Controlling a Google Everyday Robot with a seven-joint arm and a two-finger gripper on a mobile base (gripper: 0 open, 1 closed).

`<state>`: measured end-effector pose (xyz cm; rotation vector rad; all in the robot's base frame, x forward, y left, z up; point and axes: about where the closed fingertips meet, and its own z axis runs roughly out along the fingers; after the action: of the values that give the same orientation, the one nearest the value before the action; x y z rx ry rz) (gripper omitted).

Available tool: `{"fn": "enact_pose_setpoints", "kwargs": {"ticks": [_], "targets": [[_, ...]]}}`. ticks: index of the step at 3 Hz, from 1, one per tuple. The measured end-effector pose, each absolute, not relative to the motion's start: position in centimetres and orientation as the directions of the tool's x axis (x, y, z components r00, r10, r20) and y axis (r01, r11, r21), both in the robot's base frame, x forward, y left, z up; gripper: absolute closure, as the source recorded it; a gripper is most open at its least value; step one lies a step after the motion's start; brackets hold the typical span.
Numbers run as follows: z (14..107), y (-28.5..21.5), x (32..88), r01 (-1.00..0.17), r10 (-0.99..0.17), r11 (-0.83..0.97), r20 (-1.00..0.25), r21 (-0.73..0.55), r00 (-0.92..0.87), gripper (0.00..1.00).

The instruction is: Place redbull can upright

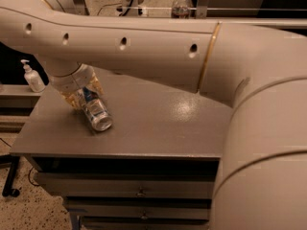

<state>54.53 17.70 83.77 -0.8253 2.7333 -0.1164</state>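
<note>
We see the robot's pale arm (144, 47) sweeping across most of the view, reaching from the table's right side over to its left end. Beneath it stands the grey table (158, 123), with drawers (139, 193) set under its front edge. The gripper (82, 94) hangs low over the table's left end, close to the surface, and its yellowish fingers (96, 87) are closing in on either side of the redbull can (96, 113), around its far end. The can is at the table's left end, tipped well over, with its silver near end pointing towards the table's front edge and seeming to rest on the top. We judge the task to be at an early-middle point: the grasp is still being made, and the can is not yet upright. What is left is to grip it, swing it onto one end, set it flat on the table and let go. A white pump bottle (32, 76) stands just off the table's left end, and a clear water bottle (181, 6) shows beyond the table's back edge.
</note>
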Motion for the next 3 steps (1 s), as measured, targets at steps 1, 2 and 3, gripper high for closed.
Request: {"fn": "enact_pose_setpoints", "kwargs": {"ticks": [1, 2, 3], "targets": [[85.8, 15.4, 56.0, -0.531, -0.533, 0.841, -0.330, -0.106, -0.779, 0.88], [87.0, 12.4, 56.3, -0.577, -0.529, 0.817, -0.424, -0.018, -0.735, 1.00], [87.3, 9.9, 56.5, -0.614, -0.472, 0.779, -0.525, 0.127, -0.708, 1.00]]}}
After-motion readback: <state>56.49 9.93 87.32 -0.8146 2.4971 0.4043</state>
